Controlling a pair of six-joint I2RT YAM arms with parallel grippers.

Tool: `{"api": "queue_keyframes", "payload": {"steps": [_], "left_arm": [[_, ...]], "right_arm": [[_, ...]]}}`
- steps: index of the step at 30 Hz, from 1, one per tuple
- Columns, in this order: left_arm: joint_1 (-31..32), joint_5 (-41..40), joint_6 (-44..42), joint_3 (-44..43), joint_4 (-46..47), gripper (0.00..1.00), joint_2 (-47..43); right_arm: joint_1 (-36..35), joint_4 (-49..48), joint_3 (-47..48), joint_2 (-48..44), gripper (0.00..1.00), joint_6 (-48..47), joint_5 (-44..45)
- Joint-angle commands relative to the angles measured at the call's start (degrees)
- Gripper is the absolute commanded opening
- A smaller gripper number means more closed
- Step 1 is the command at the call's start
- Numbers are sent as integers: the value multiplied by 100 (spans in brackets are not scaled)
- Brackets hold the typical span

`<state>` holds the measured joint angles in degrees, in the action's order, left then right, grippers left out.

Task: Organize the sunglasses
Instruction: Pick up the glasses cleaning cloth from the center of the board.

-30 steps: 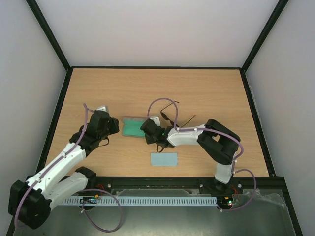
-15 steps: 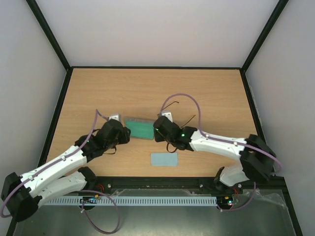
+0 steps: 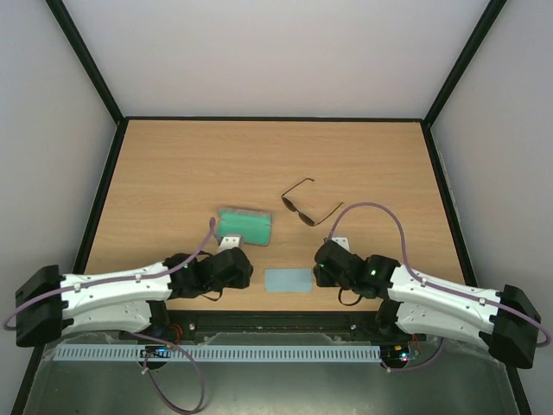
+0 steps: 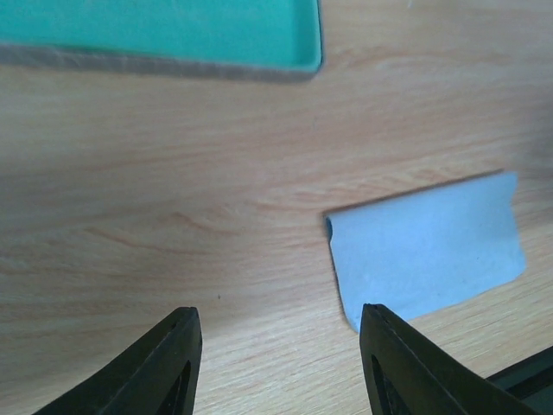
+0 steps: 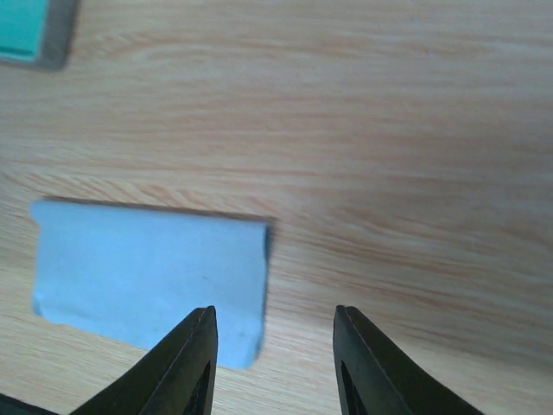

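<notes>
The sunglasses (image 3: 308,207), thin dark wire frame with dark lenses, lie open on the wood table right of centre, touched by neither gripper. The grey case with green lining (image 3: 244,226) lies open to their left; its corner shows in the left wrist view (image 4: 173,35) and the right wrist view (image 5: 30,30). My left gripper (image 3: 244,268) is open and empty, low over the table left of the light blue cloth. My right gripper (image 3: 321,264) is open and empty just right of the cloth. The sunglasses are out of both wrist views.
The light blue cloth (image 3: 288,280) lies flat near the table's front edge between the two grippers; it shows in the left wrist view (image 4: 428,246) and the right wrist view (image 5: 147,272). The black front rail (image 3: 276,318) runs just in front of it.
Both arms have pulled back from the case and sunglasses toward the front edge. The sunglasses now lie free on the table, and both grippers sit beside the cloth.
</notes>
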<state>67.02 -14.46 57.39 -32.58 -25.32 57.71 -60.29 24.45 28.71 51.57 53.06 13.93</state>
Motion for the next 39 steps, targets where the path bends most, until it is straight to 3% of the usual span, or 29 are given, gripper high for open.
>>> {"api": "queue_keyframes", "payload": {"steps": [1, 13, 30, 39], "left_arm": [[269, -4, 278, 182, 673, 54, 507], [504, -145, 487, 396, 1222, 53, 869], [502, -213, 405, 557, 1097, 53, 399], [504, -215, 379, 578, 1022, 52, 186]], "right_arm": [[-92, 372, -226, 124, 38, 471, -138], [-334, -165, -10, 1432, 37, 539, 93], [-358, -627, 175, 1965, 35, 584, -37], [-487, -531, 286, 2428, 26, 686, 113]]}}
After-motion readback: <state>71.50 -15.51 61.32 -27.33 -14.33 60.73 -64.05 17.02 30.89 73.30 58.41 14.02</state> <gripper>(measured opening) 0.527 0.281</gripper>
